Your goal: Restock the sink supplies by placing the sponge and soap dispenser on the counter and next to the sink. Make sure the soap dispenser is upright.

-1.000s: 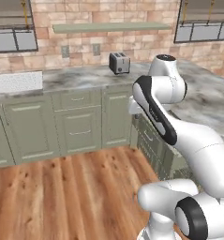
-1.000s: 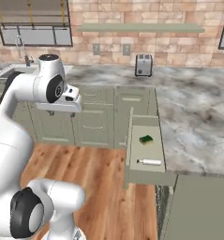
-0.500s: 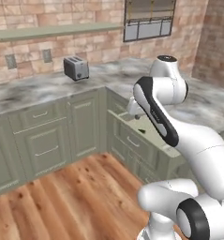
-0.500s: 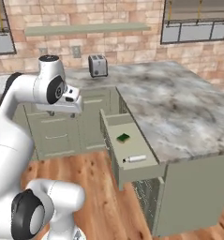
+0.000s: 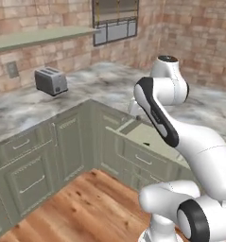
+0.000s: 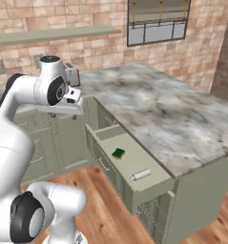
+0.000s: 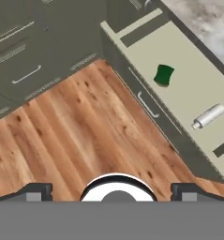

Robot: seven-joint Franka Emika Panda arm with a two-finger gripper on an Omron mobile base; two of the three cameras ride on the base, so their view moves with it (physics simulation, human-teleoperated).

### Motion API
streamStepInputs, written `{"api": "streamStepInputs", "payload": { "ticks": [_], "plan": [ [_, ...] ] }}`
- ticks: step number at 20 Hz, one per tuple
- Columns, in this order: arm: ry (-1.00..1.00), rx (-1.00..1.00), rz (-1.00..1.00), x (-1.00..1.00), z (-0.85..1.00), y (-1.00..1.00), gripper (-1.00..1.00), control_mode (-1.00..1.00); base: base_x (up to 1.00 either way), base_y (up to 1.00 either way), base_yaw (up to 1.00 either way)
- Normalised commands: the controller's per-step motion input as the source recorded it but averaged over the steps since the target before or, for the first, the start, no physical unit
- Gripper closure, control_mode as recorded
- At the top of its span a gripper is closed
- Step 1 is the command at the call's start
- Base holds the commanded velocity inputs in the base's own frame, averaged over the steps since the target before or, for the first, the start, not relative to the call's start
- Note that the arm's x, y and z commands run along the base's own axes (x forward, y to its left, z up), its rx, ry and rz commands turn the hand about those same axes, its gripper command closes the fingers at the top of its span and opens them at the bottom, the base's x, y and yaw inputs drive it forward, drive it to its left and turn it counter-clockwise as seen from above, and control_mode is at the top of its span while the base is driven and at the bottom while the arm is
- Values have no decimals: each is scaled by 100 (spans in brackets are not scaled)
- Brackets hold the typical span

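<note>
Hand view looks down past the gripper (image 7: 111, 190) – its two dark tips sit wide apart at the bottom with nothing between them, so it's released and empty, hanging over warm wood-plank floor (image 7: 71, 140). Further out there's one pulled-out drawer (image 7: 188, 84) with a flat pale bottom and a slim metal handle on its front. Two things lie in it, well apart: the sponge (image 7: 164, 74), a small squarish block showing its dark green top, and the soap dispenser (image 7: 208, 116), a slim grey-silver cylinder lying on its side with the narrow pump end pointing toward the drawer front. Right base view shows both too – sponge (image 6: 118, 153) nearer the cabinet, dispenser (image 6: 140, 175) nearer the front. Beyond that, the veined grey-white marble counter (image 6: 168, 109) over sage-green panelled cabinets, one boxy chrome toaster (image 5: 51, 81) and tan brick wall with a window (image 6: 157, 20).
</note>
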Motion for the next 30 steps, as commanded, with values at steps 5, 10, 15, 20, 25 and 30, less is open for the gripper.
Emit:
{"api": "streamStepInputs", "payload": {
  "ticks": [5,10,15,20,25,30],
  "plan": [
    [0,0,0,0,0,0,-100,100,48,59,-50],
    [0,0,0,0,0,0,-100,100,27,55,-52],
    [0,0,0,0,0,0,-100,100,7,50,-52],
    [0,0,0,0,0,0,-100,100,8,45,-50],
    [0,0,0,0,0,0,-100,100,0,56,-48],
    [0,0,0,0,0,0,-100,100,0,30,-42]
  ]
}}
